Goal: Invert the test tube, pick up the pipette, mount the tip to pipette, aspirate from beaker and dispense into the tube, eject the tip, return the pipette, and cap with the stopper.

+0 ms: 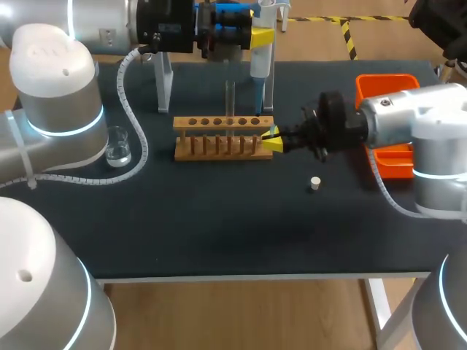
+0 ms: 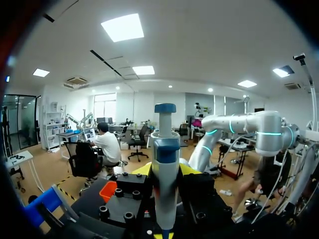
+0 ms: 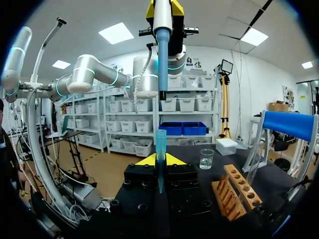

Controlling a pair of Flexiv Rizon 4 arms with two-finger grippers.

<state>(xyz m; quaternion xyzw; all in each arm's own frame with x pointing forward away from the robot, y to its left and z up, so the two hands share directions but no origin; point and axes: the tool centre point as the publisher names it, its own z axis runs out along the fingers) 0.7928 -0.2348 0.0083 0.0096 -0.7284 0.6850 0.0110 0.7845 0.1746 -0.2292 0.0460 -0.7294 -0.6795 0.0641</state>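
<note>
Table top (image 1: pixel 219 226) flat black with a pale edge strip. Rack (image 1: pixel 223 138) plain brown wood, with a row of dark holes along the top. Pipette (image 2: pixel 165 164): blue plunger cap, white stem, blue collar, pale grey body. Tip (image 3: pixel 160 144) translucent teal-blue. Beaker (image 1: pixel 117 146) clear and colourless. Stopper (image 1: pixel 315 183) off-white. Bin (image 1: pixel 387 84) solid orange. Left gripper (image 1: pixel 260 34) and right gripper (image 1: pixel 272 140): black bodies, bright yellow fingertips. Left arm (image 1: pixel 51 109) and right arm (image 1: pixel 430 131) silver-grey with white caps and cyan glowing rings at the joints. Hose (image 1: pixel 135 124) white, ribbed.
</note>
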